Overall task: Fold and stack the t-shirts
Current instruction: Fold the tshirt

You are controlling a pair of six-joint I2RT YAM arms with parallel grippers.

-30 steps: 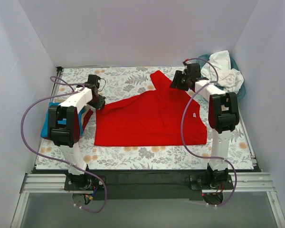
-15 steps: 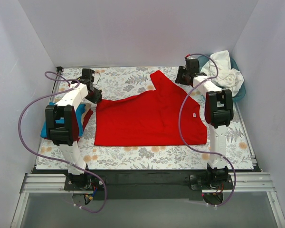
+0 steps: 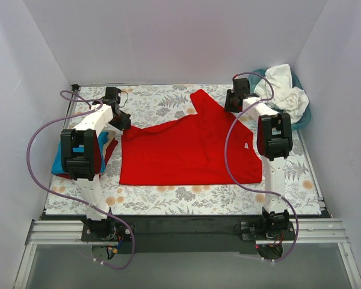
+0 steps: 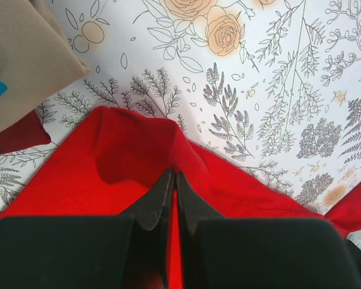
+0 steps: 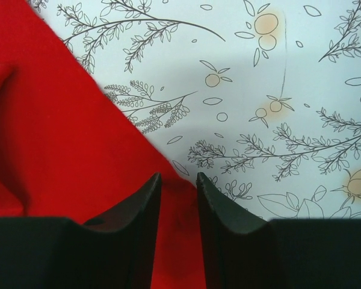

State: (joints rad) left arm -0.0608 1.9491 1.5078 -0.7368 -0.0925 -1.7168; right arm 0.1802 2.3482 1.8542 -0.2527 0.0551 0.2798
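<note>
Mara: Both arms have shifted from a second ago. The right hand (image 5: 178, 177) is keeping still at the far-right edge of the red t-shirt (image 3: 189, 150) with its fingers narrowing, and the left hand (image 4: 171, 174) is edging toward the far side.

Jon: What are they gripping?

Mara: The left hand's fingers are pressing fully together on a raised pinch of red cloth at the shirt's far-left corner. The right hand is standing part open and straddling the shirt's slanting edge. A gap is showing between the fingers, so I'm judging that nothing is being held there yet.

Jon: And where is the shirt lying?

Mara: It's lying spread across the middle of the counter (image 3: 156, 99), with one sleeve pointing to the far side.

Jon: How far along are we?

Mara: Early to midway, I'm guessing. The red one isn't being folded yet. The white t-shirts (image 3: 286, 90) are sitting heaped in the basket (image 3: 302, 117) at the far right. A turquoise t-shirt (image 3: 58, 159) is lying at the left edge, mostly under the left arm, and I can't tell whether it's folded.
</note>
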